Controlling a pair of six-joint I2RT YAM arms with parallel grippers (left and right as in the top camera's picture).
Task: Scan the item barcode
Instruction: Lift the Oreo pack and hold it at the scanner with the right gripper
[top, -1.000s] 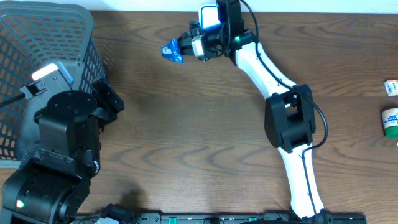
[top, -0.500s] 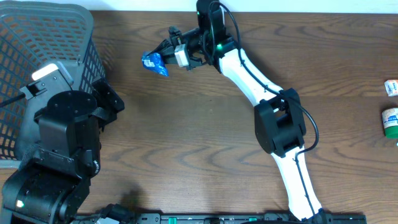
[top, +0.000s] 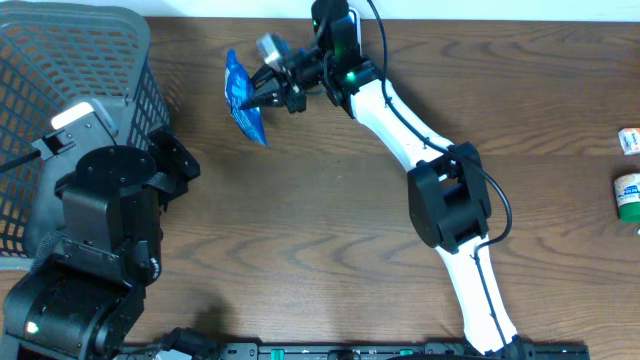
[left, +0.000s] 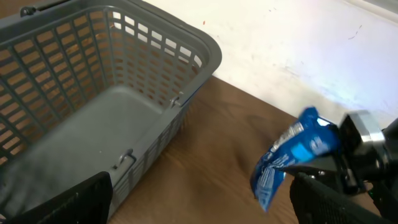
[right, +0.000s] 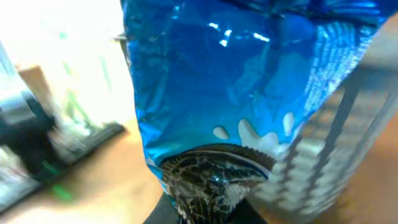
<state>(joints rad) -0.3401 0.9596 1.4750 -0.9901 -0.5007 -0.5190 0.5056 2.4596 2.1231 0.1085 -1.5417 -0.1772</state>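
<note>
Brown wood table (top: 300, 230) — right gripper (top: 264, 92) pinches blue foil cookie packet (top: 240, 95) by edge, left gripper (top: 172, 158) spread. Risk — slick foil slips, drops.

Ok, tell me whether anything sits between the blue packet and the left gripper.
Nothing visible does. The blue packet, pinched in the right gripper, faces the open left gripper across bare table; the grey basket stands off to one side.
</note>
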